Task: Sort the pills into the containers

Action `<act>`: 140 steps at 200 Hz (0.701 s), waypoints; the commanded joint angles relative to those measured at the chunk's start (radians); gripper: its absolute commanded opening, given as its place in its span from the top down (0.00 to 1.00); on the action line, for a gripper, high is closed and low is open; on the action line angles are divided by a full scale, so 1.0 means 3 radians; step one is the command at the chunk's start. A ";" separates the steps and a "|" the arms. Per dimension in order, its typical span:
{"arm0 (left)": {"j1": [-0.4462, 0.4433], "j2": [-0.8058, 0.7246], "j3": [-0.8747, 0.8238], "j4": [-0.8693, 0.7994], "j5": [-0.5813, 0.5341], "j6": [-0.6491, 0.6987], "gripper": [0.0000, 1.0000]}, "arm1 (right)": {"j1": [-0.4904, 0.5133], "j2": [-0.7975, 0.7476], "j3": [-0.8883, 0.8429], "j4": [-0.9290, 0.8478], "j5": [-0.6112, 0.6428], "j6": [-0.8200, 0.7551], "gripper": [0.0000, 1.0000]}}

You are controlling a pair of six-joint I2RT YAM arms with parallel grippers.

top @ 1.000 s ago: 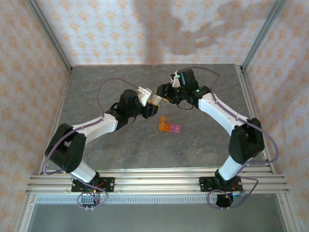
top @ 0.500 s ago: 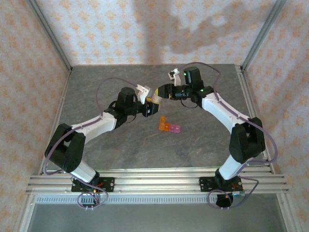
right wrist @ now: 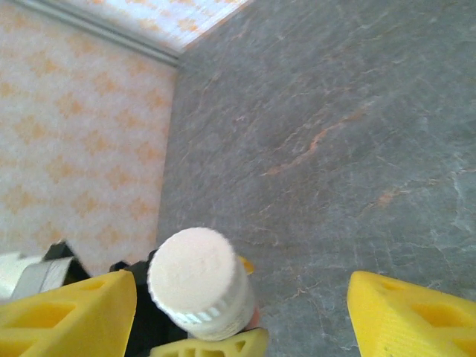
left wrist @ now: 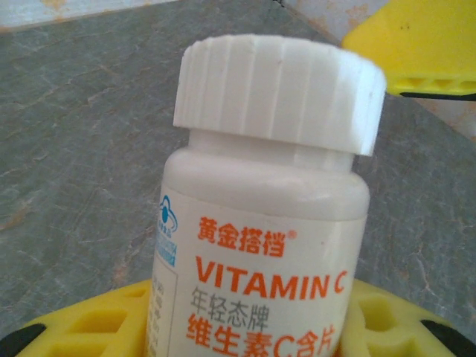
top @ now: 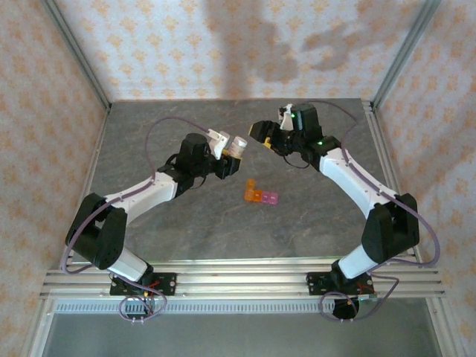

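My left gripper [top: 231, 153] is shut on a white Vitamin C bottle [left wrist: 256, 245] with orange lettering, held upright above the table. Its ribbed white cap [left wrist: 279, 93] is on. Yellow fingers [left wrist: 97, 323] press the bottle's sides low down. My right gripper [top: 262, 135] stands open just right of the bottle, apart from it. In the right wrist view the cap [right wrist: 195, 279] sits between my wide-spread yellow fingers [right wrist: 67, 312], nearer the left one. The containers [top: 260, 196], a short orange-to-pink strip of cells, lie on the table in front of both grippers. The pills are out of view.
The grey stone-patterned table [top: 186, 223] is fenced by aluminium posts [top: 78, 56] and patterned walls. The right gripper's yellow finger [left wrist: 416, 44] shows close behind the bottle cap in the left wrist view.
My right gripper has opened, let go of the bottle's cap and drawn back to the right. The left gripper has kept hold of the bottle and lifted it slightly.
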 commanded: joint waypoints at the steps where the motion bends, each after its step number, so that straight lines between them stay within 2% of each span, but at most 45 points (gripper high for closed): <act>1: 0.0011 -0.0098 0.0111 -0.0074 -0.0105 0.0129 1.00 | 0.0028 0.0012 0.0025 0.0035 0.0237 0.0326 0.25; 94: -0.0065 -0.0001 0.0165 -0.0080 -0.0097 0.0117 1.00 | 0.0329 0.0360 0.0370 0.0034 0.0212 0.0304 0.28; 112: -0.0072 0.0004 0.0166 -0.0076 -0.0097 0.0116 1.00 | 0.0358 0.0378 0.0377 0.0043 0.0195 0.0289 0.32; 140: -0.0070 0.0010 0.0172 -0.0049 -0.0097 0.0087 1.00 | 0.0363 0.0369 0.0323 0.0040 0.0165 0.0226 0.46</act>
